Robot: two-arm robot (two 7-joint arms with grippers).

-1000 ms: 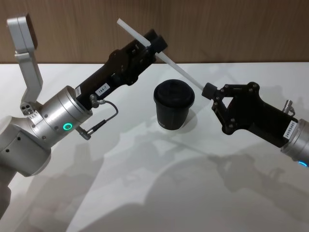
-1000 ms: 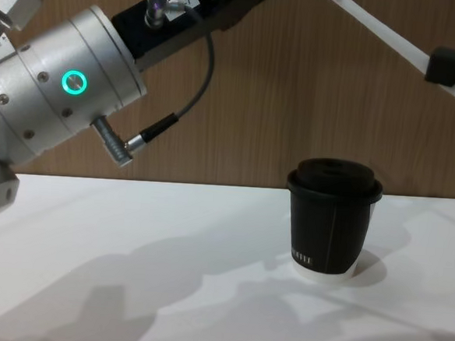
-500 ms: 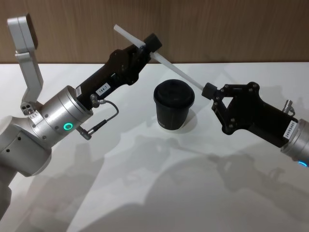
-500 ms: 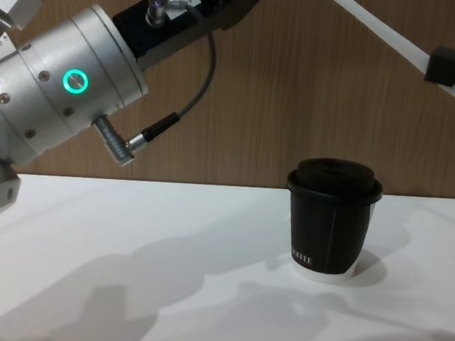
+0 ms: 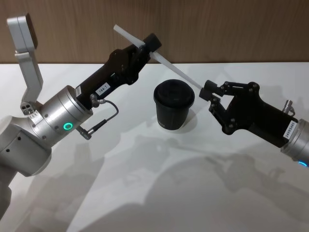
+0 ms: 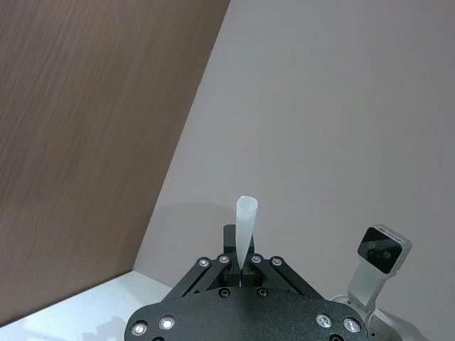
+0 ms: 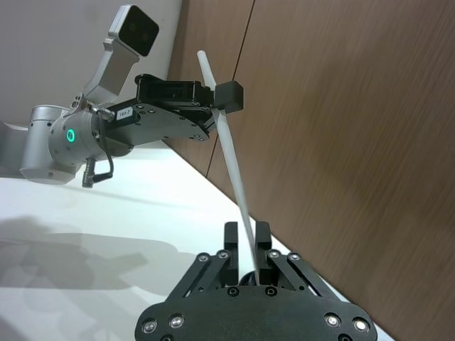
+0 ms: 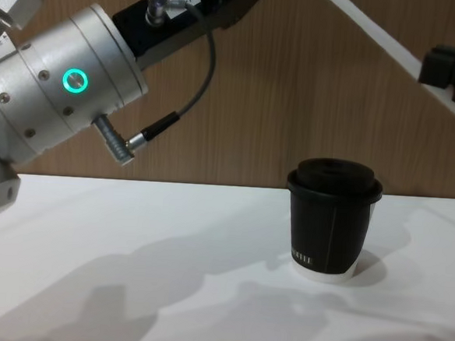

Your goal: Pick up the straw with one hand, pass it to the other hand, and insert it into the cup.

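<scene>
The straw (image 5: pixel 175 70), thin, white and straight, slants through the air above the black lidded cup (image 5: pixel 174 113), which stands upright on the white table (image 5: pixel 145 193). The left gripper (image 5: pixel 147 46) is clamped on the straw's upper part. The right gripper (image 5: pixel 209 97) sits at the lower end with its fingers spread either side, not pinching.
</scene>
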